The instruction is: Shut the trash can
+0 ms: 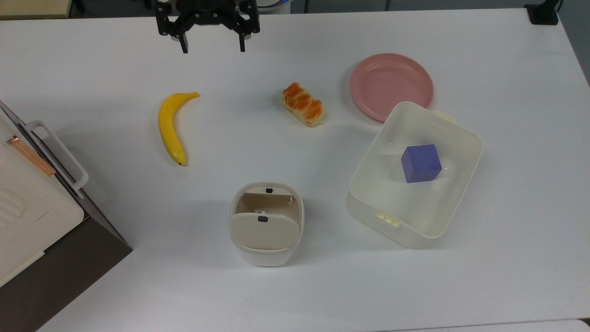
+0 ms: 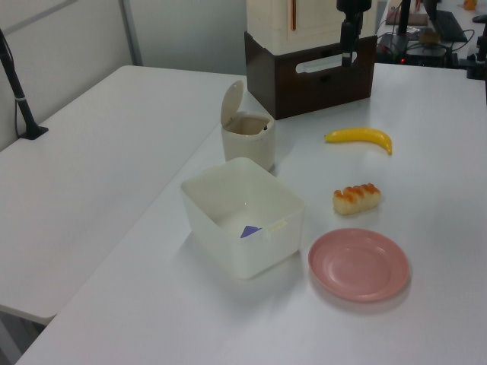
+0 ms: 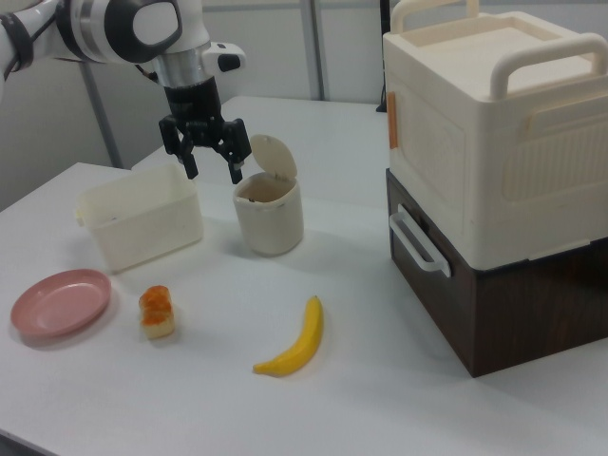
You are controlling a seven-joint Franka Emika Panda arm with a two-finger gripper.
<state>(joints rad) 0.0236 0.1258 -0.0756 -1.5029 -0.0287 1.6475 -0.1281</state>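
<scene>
Containers, taken from the top view's left to right. At the left edge stands a cream storage box [image 1: 27,216] with a handle, stacked on a dark brown cabinet [image 1: 69,272]; its contents cannot be seen. Near the table's lower middle stands the trash can [image 1: 266,223], cream-white, its beige lid [image 1: 263,232] raised on the hinge and tilted back, a small black button on it. The tan interior is exposed and appears empty. To its right, apart from it, sits a translucent white tub [image 1: 415,177] holding one blue cube [image 1: 420,163], which rests on the tub floor. The tub's upper corner overlaps the edge of a pink plate [image 1: 385,80], which carries nothing.

Loose items: a banana [image 1: 171,125] lies up and to the left of the trash can; a glazed bread roll [image 1: 303,104] lies between banana and plate.

The gripper [image 1: 212,47] hangs at the top edge of the top view, above the table [image 1: 295,286] and well apart from the trash can, fingers spread wide with nothing between them. In the right view the gripper [image 3: 209,167] is airborne, above the tub and trash can level.

Surface: one white table, abutted by a second white table [image 2: 91,175] in the left view. Room: grey partition panels with metal posts behind, and a black clamp-mounted stand [image 2: 19,95].
</scene>
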